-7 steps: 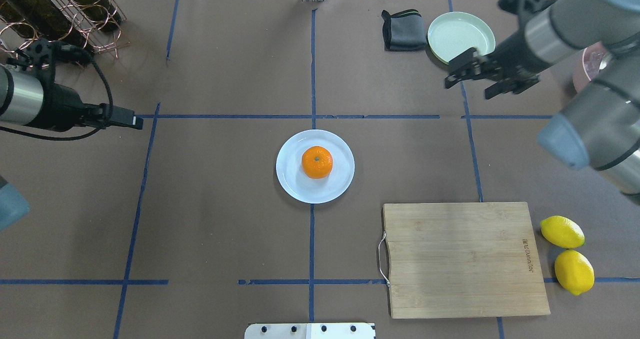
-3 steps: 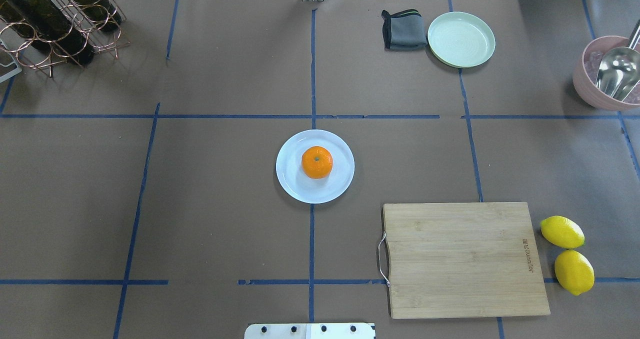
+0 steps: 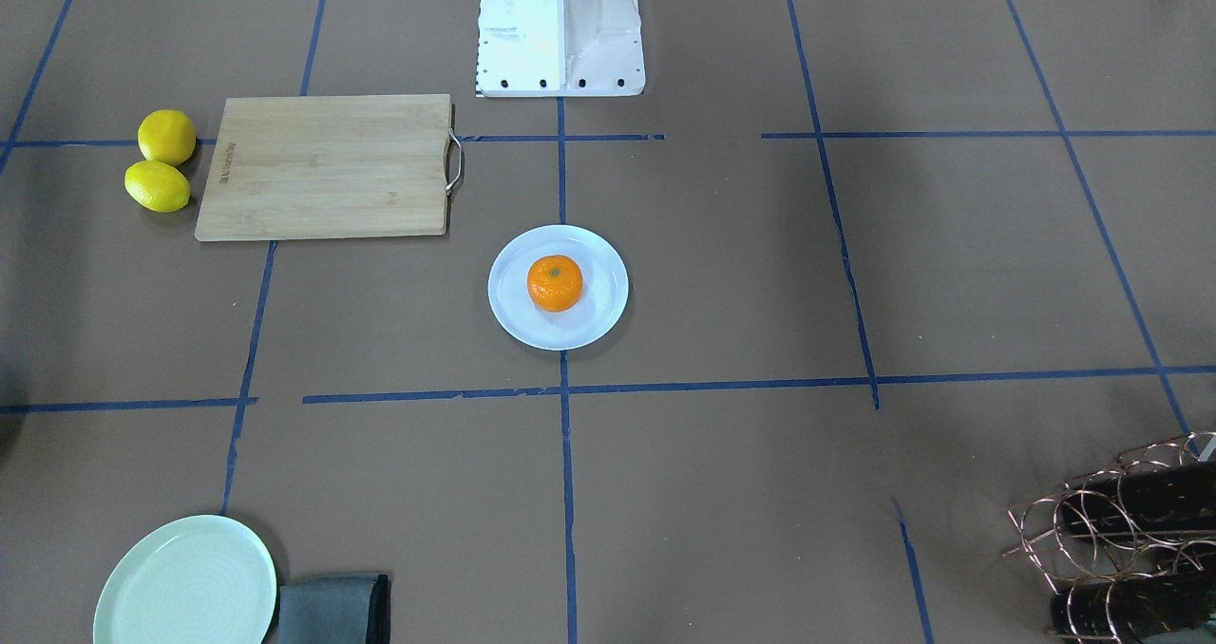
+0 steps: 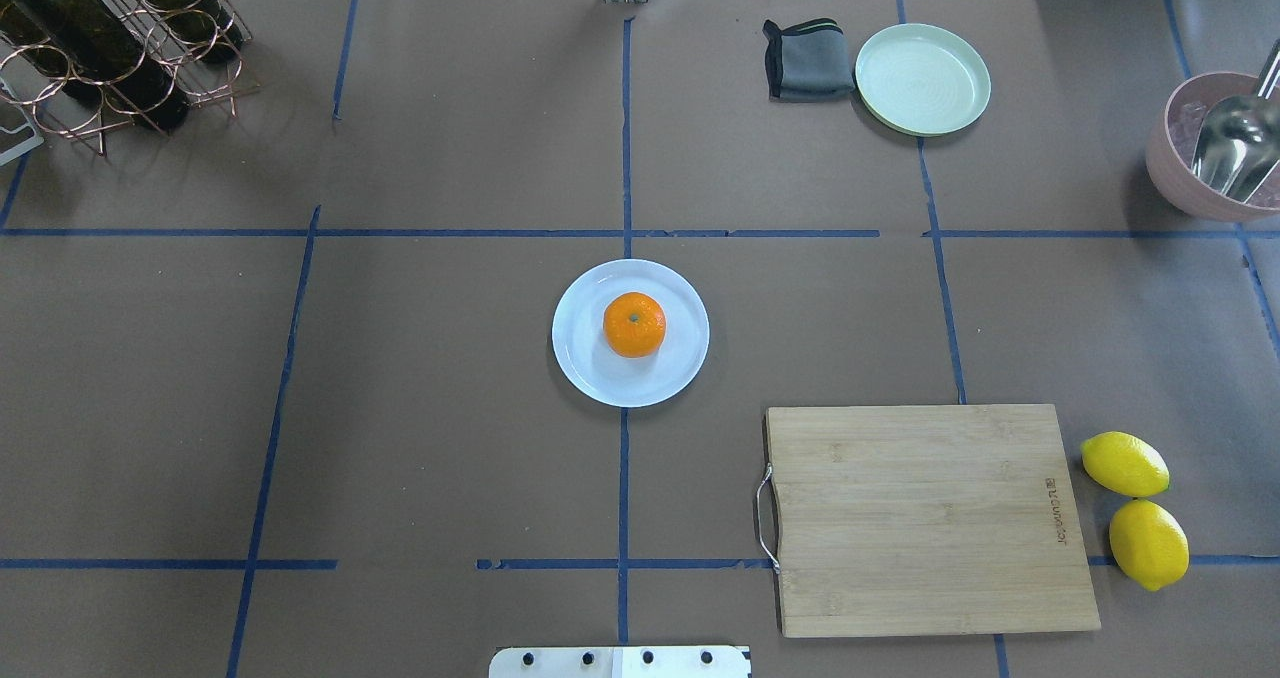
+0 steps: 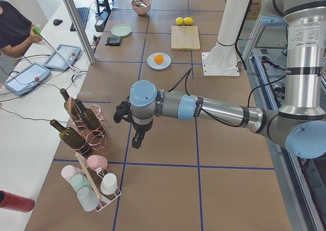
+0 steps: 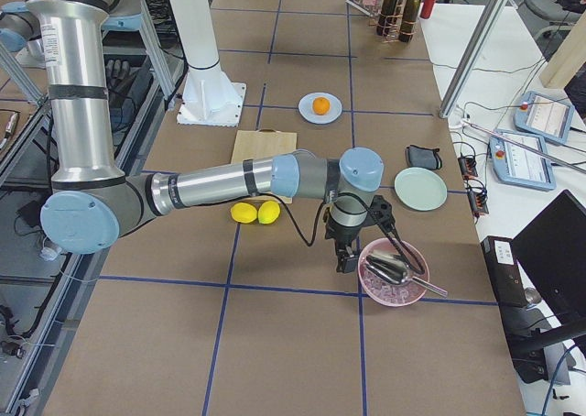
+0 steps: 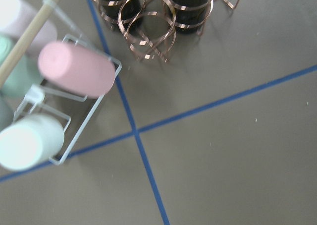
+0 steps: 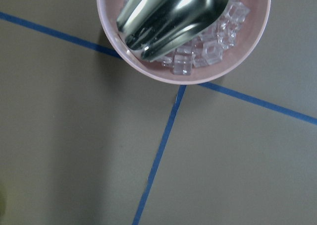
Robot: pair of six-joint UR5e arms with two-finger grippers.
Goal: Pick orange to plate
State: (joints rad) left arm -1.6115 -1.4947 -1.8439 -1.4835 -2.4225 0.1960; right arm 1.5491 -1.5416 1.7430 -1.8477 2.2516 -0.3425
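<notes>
The silver-and-blue left arm (image 5: 214, 109) stretches level away from the white pedestal (image 5: 221, 58) toward one worktop (image 5: 168, 190) end, and the matching right arm (image 6: 211, 182) toward the opposite end. The black two-finger left hand (image 5: 138, 139) and right hand (image 6: 345, 258) point straight down; their finger spacing is unclear.

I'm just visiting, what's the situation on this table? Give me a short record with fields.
orange: sits on the plate, stem dot up
plate: mid-table, on a blue tape line
left gripper: near the bottle rack; open or shut unclear
right gripper: beside the pink bowl; open or shut unclear
task state: orange already on plate
</notes>
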